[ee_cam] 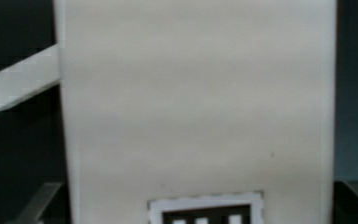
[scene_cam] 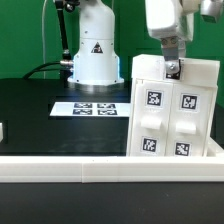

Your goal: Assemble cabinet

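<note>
Your robot arm comes down from the top of the exterior view, on the exterior view's right side. You can see its white wrist up high, and it points almost straight down. Under the wrist sits the gripper, dark and small, with its tip low. The fingers are well apart there, but you cannot tell from this view how far. The arm's white base stands far back, on the exterior view's left. It wears a sticker with a black triangle. In the wrist view you can just see dim bits of the fingers near the edges, too dark to read well.
</note>
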You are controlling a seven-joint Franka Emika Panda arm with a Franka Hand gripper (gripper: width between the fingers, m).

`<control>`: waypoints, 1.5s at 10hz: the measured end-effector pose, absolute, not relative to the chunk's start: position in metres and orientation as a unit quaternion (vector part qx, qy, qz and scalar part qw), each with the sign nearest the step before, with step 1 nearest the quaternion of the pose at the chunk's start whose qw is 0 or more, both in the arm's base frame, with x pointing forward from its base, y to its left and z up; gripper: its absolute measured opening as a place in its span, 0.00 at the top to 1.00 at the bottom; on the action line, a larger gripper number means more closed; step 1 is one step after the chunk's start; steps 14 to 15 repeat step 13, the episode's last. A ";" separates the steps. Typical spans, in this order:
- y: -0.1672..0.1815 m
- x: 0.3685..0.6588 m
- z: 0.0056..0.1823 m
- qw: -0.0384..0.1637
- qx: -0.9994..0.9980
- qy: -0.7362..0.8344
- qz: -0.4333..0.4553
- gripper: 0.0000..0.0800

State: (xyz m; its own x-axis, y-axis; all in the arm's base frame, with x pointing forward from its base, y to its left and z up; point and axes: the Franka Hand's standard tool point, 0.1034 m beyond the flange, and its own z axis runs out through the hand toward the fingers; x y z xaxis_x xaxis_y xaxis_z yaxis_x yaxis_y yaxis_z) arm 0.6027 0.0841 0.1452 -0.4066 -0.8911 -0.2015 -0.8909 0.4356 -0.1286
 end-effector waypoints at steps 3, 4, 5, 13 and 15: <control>0.088 0.602 0.145 0.125 -0.520 0.845 0.011 0.29; 0.089 0.602 0.144 0.125 -0.524 0.842 0.011 0.29; 0.090 0.601 0.144 0.125 -0.525 0.842 0.011 0.09; 0.093 0.601 0.142 0.124 -0.544 0.830 0.009 0.00; 0.093 0.601 0.142 0.124 -0.544 0.830 0.009 0.00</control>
